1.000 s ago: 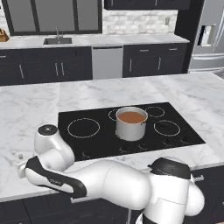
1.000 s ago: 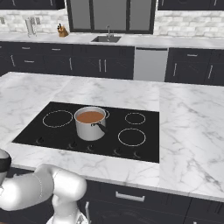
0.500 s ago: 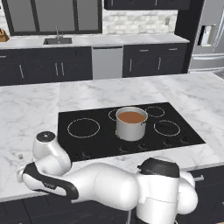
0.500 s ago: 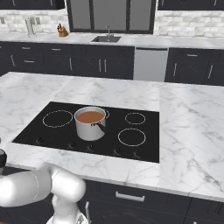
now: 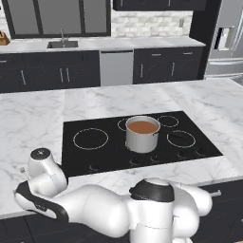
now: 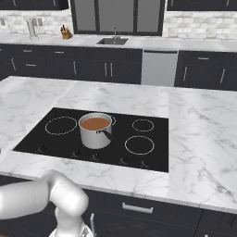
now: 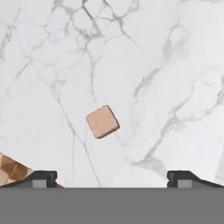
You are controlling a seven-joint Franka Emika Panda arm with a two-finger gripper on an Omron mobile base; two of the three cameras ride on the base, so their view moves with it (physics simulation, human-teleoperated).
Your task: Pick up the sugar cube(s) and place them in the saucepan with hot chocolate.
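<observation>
A tan-brown sugar cube [image 7: 102, 121] lies flat on the white marble in the hand view. It sits a little ahead of my gripper [image 7: 112, 178] and between the lines of its fingertips [image 7: 40, 177]. The jaws stand wide open with nothing between them. The left base view has a tiny pale speck [image 5: 22, 169] on the marble at the counter's front left, possibly a sugar cube. The steel saucepan [image 5: 141, 138] stands on the black cooktop with the hot chocolate [image 5: 142, 126] level inside it. From the right base view, the saucepan [image 6: 95, 135] stands at the cooktop's middle left.
The black cooktop [image 5: 95, 156] is set in the marble island [image 5: 33, 114]. My arm's elbow [image 5: 43, 167] hangs over the island's front left. Wood floor [image 7: 9, 169] shows past the counter edge in the hand view. Dark cabinets and a sink [image 5: 61, 44] line the back wall.
The arm has sunk lower and swung a little further left over the counter's front left. The jaws stay open. The saucepan has not moved.
</observation>
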